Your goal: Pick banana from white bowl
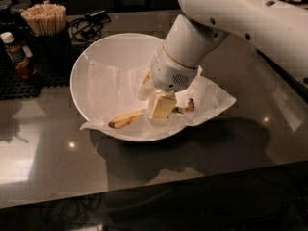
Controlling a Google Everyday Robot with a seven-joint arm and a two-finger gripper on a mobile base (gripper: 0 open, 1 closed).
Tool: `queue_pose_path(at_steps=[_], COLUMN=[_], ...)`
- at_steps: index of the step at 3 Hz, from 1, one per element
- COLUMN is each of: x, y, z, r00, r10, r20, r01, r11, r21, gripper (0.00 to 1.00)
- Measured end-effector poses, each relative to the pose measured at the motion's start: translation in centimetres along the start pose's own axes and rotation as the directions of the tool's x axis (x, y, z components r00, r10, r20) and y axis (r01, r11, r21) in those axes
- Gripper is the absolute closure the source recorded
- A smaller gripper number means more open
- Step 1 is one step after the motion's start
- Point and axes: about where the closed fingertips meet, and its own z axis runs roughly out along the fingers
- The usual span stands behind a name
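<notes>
The white bowl (96,57) sits on the dark table, tilted, lined with crinkled white paper (211,95) that hangs over its right rim. The banana (124,120) lies low in the bowl near the front rim. Its yellow end shows on the left and its dark stem end (188,105) on the right. Its middle is hidden behind my gripper. My gripper (155,100) reaches down into the bowl from the upper right and sits right at the banana's middle. The white arm covers the bowl's right side.
A black holder full of wooden sticks (45,20) and a small brown sauce bottle (17,54) stand on a black mat at the back left. Black cables (89,25) lie behind the bowl. The table's front edge runs along the bottom.
</notes>
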Motion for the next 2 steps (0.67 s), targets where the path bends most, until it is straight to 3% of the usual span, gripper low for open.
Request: queue_pose_path(at_steps=[2], x=[-0.01], y=[0.27], z=[-0.42], r00=[1.000], r10=[0.006], r20=[-0.005], r01=[-0.006], r11=[0.9999], r21=[0.012], gripper=[0.46])
